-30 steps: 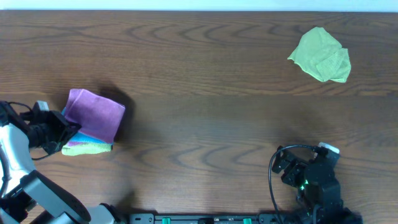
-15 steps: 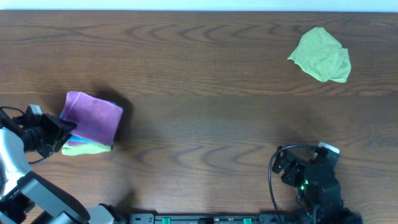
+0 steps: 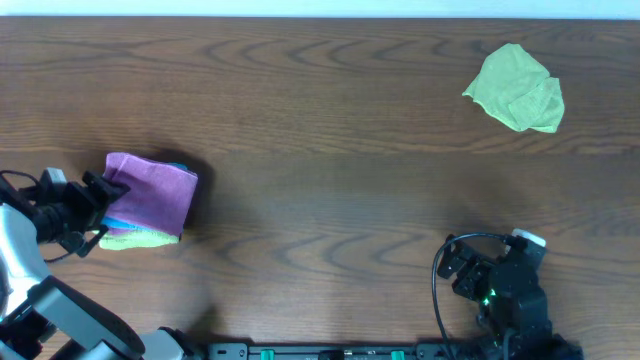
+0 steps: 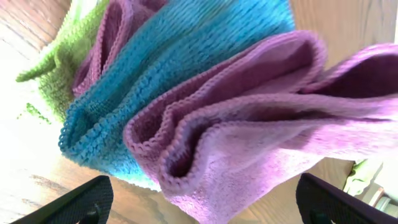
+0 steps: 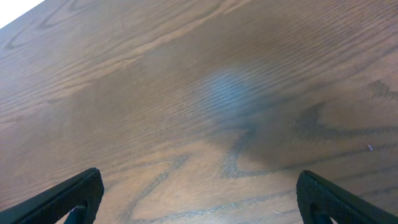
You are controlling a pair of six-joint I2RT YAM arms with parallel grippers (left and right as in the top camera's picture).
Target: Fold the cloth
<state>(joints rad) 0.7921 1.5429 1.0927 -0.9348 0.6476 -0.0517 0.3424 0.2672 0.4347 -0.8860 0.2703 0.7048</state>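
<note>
The brown wooden table point(image 3: 330, 150) fills the overhead view, its grain running left to right. The left arm point(image 3: 20, 250) comes up from the near left corner, its pale link rising along the left edge before bending right, so that the wrist is held above the table, pointing steeply down at a small stack of cloths. The right arm point(image 3: 510, 295) sits folded in on itself at the near right, close to the table's near edge, with a cable looping off its left side and a green light showing on its body. The crumpled green cloth point(image 3: 515, 88) lies loose and unfolded at the far right, well apart from both arms. At the left, the stack has a folded purple cloth point(image 3: 152, 185) on top, a blue cloth point(image 4: 186, 56) under it, and a lime cloth point(image 3: 140, 238) at the bottom, peeking out on the near side. The left gripper point(image 3: 98, 200) is at the stack's left edge; in its wrist view the folded edges fill the frame, the dark fingers point(image 4: 81, 202) spread wide to either side with nothing pinched between them. The right gripper point(image 5: 199, 208) also has its fingers set wide apart, aimed at bare wood and holding nothing.
</note>
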